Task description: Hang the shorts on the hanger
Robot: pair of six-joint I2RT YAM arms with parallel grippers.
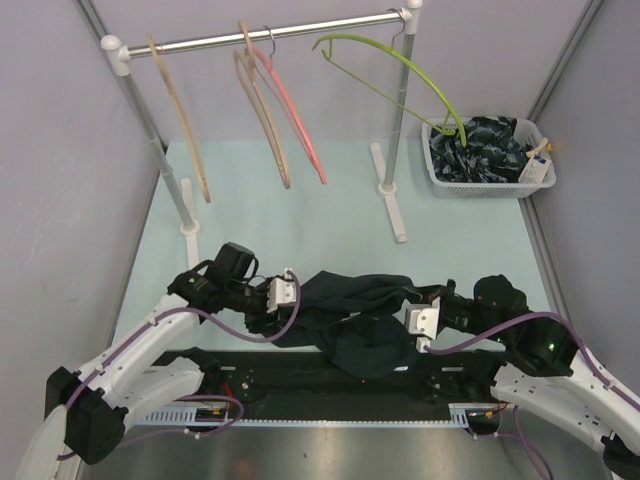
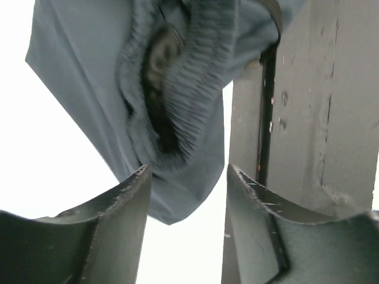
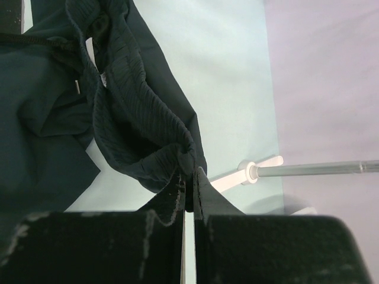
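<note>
The dark navy shorts (image 1: 360, 312) lie crumpled on the table between my two grippers. My right gripper (image 1: 421, 325) is shut on a fold of the ribbed waistband, as the right wrist view shows (image 3: 189, 173), with the shorts (image 3: 127, 112) spreading up and left from the jaws. My left gripper (image 1: 288, 303) is at the shorts' left edge. In the left wrist view it (image 2: 188, 177) is open, with the gathered waistband (image 2: 177, 89) just beyond the fingertips and nothing between them. The lime-green hanger (image 1: 398, 68) hangs on the rail at the back right.
The clothes rail (image 1: 270, 35) stands on two white-footed posts and carries beige wooden hangers (image 1: 185, 130) and a pink hanger (image 1: 295, 115). A white basket (image 1: 440, 172) with dark clothes sits at the back right. Grey walls close in both sides.
</note>
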